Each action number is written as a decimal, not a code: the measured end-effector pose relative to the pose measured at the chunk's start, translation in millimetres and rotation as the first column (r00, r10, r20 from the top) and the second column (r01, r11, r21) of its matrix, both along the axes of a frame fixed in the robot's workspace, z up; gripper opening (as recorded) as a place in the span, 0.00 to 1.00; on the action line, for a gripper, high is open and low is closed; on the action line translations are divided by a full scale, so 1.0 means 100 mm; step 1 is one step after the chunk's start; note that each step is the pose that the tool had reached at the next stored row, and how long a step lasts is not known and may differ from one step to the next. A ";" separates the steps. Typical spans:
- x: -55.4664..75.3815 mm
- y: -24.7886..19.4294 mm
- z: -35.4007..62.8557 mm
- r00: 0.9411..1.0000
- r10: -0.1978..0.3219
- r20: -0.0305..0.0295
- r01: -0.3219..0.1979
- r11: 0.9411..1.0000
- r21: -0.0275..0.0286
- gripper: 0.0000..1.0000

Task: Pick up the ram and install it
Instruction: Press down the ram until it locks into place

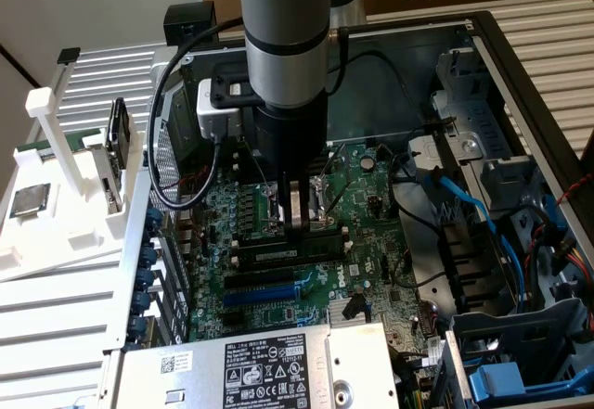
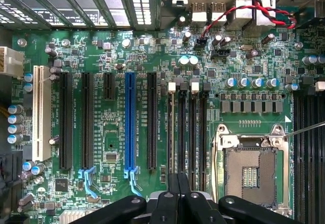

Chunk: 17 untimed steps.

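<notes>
1. Looks down into an open computer box (image 1: 520, 66) with a big green board (image 1: 371, 205) on its floor.
2. Finds the grey arm (image 1: 283, 47) pointing straight down over the middle of that board.
3. Finds the claw (image 1: 297, 223) shut tight, fingers pressed flat together, tip down on the row of long black slots.
4. Cannot tell if anything thin is pinched between the fingers.
5. Spots the ram (image 1: 278, 254) as a long dark stick with a pale label, lying along the slots just under the claw tip; cannot tell if pushed all the way in.
6. Sees a white rack (image 1: 56, 233) outside the box, on the exterior view's left, with a square silver chip (image 1: 26, 200) resting on it.
7. Sees a blue cable (image 1: 469, 205) curling inside the box, on the exterior view's right.
8. From the wrist, sees the same closed claw (image 2: 177, 183) right over the narrow black slots, between a long blue slot (image 2: 130, 122) and an empty square socket (image 2: 251, 173).
</notes>
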State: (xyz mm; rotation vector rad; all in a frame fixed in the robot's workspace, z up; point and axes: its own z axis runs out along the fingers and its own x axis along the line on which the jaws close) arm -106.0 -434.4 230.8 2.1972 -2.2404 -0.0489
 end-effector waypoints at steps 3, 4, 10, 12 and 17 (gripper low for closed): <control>0.00 -0.002 0.000 1.000 0.000 0.000 0.000 1.000 0.000 0.12; 0.00 -0.004 0.000 1.000 0.000 0.000 0.000 1.000 0.000 0.12; 0.00 -0.005 -0.001 1.000 0.000 0.000 0.000 1.000 0.000 0.12; 0.00 -0.004 -0.002 1.000 0.000 0.000 0.000 1.000 0.000 0.12; 0.00 -0.005 -0.008 1.000 0.000 0.000 0.000 1.000 0.000 0.12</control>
